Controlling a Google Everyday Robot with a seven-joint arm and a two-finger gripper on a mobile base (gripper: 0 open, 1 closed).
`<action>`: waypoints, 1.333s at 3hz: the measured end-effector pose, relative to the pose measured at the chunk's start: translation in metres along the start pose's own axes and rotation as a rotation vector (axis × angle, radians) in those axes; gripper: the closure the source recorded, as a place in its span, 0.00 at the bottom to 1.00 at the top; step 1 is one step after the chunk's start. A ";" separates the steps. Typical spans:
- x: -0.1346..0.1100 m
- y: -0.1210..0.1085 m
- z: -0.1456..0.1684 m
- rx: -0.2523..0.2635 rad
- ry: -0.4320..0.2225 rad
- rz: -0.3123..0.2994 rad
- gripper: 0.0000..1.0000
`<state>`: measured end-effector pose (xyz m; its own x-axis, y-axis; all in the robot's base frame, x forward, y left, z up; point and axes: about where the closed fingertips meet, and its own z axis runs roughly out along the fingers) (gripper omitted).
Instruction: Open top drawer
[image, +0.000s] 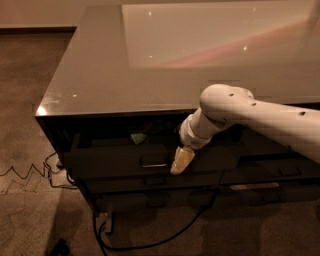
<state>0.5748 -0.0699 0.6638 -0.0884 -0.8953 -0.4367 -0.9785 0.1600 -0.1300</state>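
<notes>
- Right at the tip, the gripper (182, 161) hangs in front of the top drawer (110, 162). Its pale yellowish end points down and a touch left, just to the right of the handle (153, 161).
- The jaws read as one pale block from here, so I cannot tell whether they are clenched or released. I also cannot tell whether they touch the drawer front or hang just off it.
- Up from there, a short white wrist (196, 131) climbs up and to the right into a big rounded joint at the desk's front edge.
- From that joint the arm (280, 125) runs off as a thick white link, sloping gently down to the right edge of the view and crossing the front lip of the desk (100, 75).
- The top drawer sits directly under the desk top, on the left part of the front face. It stands partly out, with a dark gap showing between its front and the desk edge.
- Its long axis runs left to right, parallel to the desk's front edge. The flat front faces the camera, with the small loop handle level at its centre.
- In that gap a small green object (138, 136) lies just left of the wrist.
- Below are the lower drawer fronts (125, 184), dark, with similar handles.
- The desk top is glossy and carries a pale reflection with a pinkish streak.
- On the carpet (30, 100), a black cable (165, 239) loops under the drawers, and a thin zigzag wire (20, 172) trails off to the left.
</notes>
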 end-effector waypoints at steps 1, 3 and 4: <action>0.005 0.019 0.004 -0.030 0.012 -0.036 0.00; 0.041 0.044 0.006 -0.053 0.093 -0.029 0.19; 0.050 0.049 0.002 -0.050 0.110 -0.021 0.42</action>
<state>0.5225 -0.1061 0.6341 -0.0845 -0.9388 -0.3339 -0.9882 0.1219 -0.0929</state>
